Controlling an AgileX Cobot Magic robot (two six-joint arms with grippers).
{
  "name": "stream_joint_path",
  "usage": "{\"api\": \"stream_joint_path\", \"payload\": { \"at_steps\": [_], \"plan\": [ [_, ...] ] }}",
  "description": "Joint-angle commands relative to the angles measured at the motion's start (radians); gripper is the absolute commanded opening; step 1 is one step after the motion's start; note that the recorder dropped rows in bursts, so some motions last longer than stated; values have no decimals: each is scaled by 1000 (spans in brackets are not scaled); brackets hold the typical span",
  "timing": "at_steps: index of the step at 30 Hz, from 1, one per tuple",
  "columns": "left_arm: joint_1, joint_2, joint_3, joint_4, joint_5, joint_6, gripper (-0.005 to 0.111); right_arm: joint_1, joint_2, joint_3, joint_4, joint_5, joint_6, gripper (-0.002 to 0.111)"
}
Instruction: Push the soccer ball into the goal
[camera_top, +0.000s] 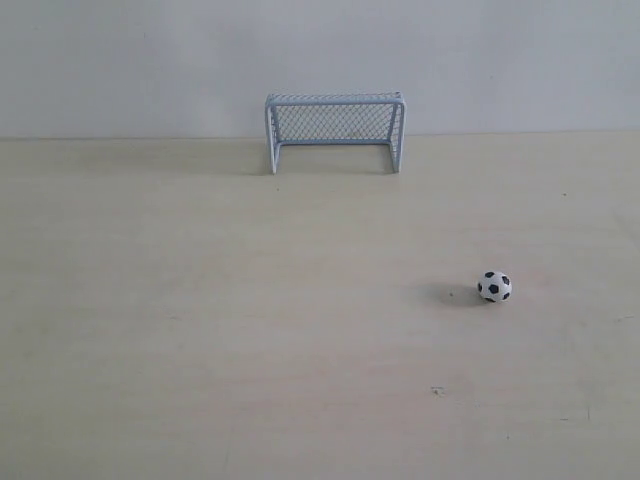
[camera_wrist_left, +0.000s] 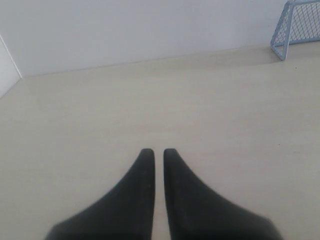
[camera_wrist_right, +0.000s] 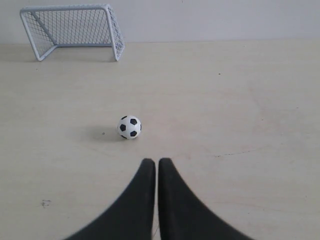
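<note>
The soccer ball (camera_top: 494, 287), white with black patches, rests on the pale wooden table (camera_top: 250, 330) at the right. The pale blue-grey goal (camera_top: 334, 131) stands at the table's far edge against the wall, its mouth facing the camera. In the right wrist view the ball (camera_wrist_right: 130, 127) lies a short way beyond my right gripper (camera_wrist_right: 157, 161), which is shut and empty, with the goal (camera_wrist_right: 72, 30) farther off. My left gripper (camera_wrist_left: 159, 150) is shut on nothing, a corner of the goal (camera_wrist_left: 295, 27) showing at the picture's edge. Neither gripper appears in the exterior view.
A plain light wall (camera_top: 320, 50) rises behind the goal. A small dark speck (camera_top: 437, 391) marks the table surface in front of the ball.
</note>
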Motion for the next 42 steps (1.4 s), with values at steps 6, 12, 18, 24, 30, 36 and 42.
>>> {"api": "stream_joint_path", "payload": {
  "at_steps": [6, 12, 18, 24, 30, 36, 42],
  "plan": [
    [2, -2, -4, 2, -3, -9, 6, -4, -7, 0, -5, -9, -5, 0],
    [2, -2, -4, 2, -3, -9, 6, -4, -7, -21, 14, -9, 7, 0],
    [2, -2, -4, 2, -3, -9, 6, -4, -7, -149, 30, 1, 24, 0],
    [2, -2, -4, 2, -3, -9, 6, -4, -7, -253, 79, 29, 45, 0],
    [2, -2, -4, 2, -3, -9, 6, -4, -7, -331, 99, 42, 47, 0],
    [2, -2, -4, 2, -3, -9, 6, -4, -7, -342, 102, 7, 49, 0],
    [2, -2, -4, 2, -3, -9, 6, -4, -7, -342, 102, -8, 49, 0]
  ]
}}
